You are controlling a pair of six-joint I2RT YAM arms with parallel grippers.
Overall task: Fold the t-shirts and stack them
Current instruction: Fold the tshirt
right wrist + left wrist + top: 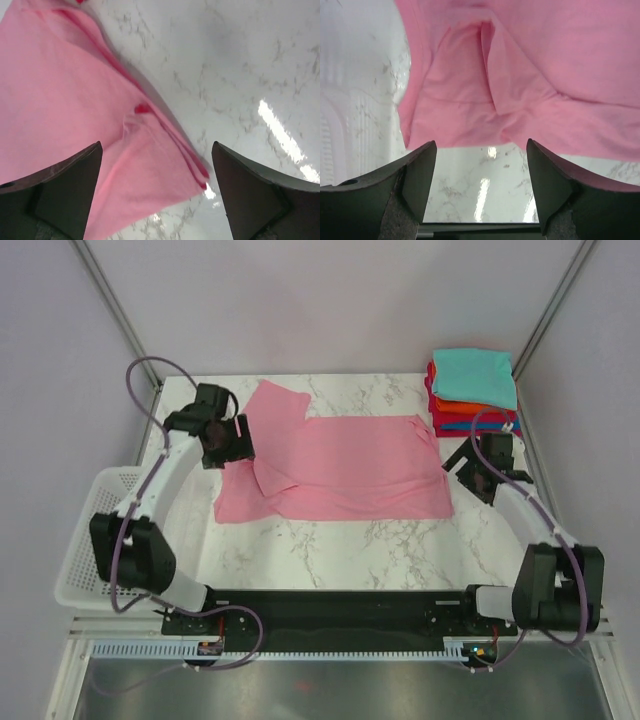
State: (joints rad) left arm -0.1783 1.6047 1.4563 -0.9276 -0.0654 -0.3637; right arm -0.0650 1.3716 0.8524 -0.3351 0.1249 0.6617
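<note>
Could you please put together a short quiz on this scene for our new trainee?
1. Which colour tops the folded stack? A teal, B orange, C pink.
2. True or false: the left hand and the right hand are both open.
3. Fill in: the white basket sits on the robot's ___ side.
Key: 1 A; 2 true; 3 left.
</note>
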